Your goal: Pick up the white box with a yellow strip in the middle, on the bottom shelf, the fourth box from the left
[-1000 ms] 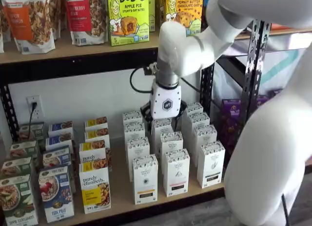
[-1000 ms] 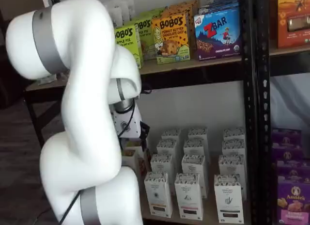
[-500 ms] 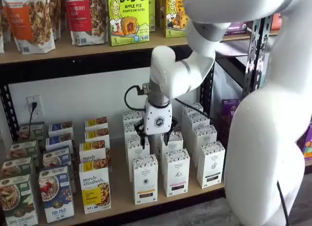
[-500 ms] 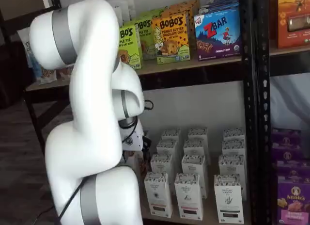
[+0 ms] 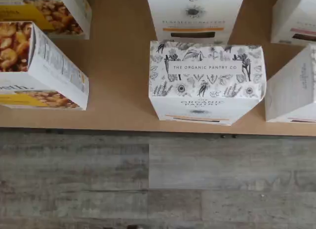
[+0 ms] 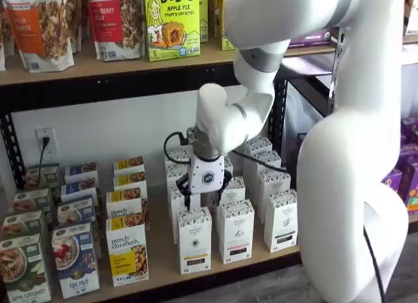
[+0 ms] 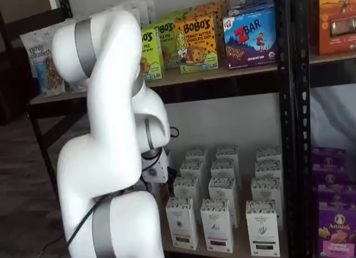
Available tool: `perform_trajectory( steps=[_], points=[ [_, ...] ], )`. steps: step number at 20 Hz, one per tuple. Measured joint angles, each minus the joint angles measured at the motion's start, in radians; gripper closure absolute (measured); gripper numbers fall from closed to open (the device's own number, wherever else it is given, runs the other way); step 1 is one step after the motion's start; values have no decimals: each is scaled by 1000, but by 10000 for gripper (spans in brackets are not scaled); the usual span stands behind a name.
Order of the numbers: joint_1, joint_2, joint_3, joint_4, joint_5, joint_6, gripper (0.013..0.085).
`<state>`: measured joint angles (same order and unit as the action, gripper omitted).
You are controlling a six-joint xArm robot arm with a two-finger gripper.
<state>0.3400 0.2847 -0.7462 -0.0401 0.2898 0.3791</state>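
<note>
The white box stands at the front edge of the bottom shelf, lower centre of a shelf view, with the gripper hovering just above and slightly behind it. Its black fingers show plainly under the white body, spread wide, with nothing between them.

In the wrist view the box sits in the upper middle of the frame, its speckled top facing up and its yellowish strip low on the front.

The main risk, as I judge it, is neighbours. The alike carton stands just beside it to the right, and another sits right behind, so a wide finger coming down off-centre could wedge onto a wrong top or tip a box off the front edge. The purely elizabeth box on the left stands further off.

In a shelf view, the arm covers only part of the gripper, and the strip colours there are too small to tell apart.
</note>
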Motion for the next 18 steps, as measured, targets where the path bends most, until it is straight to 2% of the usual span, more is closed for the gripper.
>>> perform_trajectory(
  steps=[4,10,15,18],
  points=[
    [9,76,-33,69,-50,-59,130],
    [19,167,-87,134,-103,-115,130],
    [4,232,-152,98,-98,-93,130],
    [-15,266,-195,38,-86,-52,130]
  ],
)
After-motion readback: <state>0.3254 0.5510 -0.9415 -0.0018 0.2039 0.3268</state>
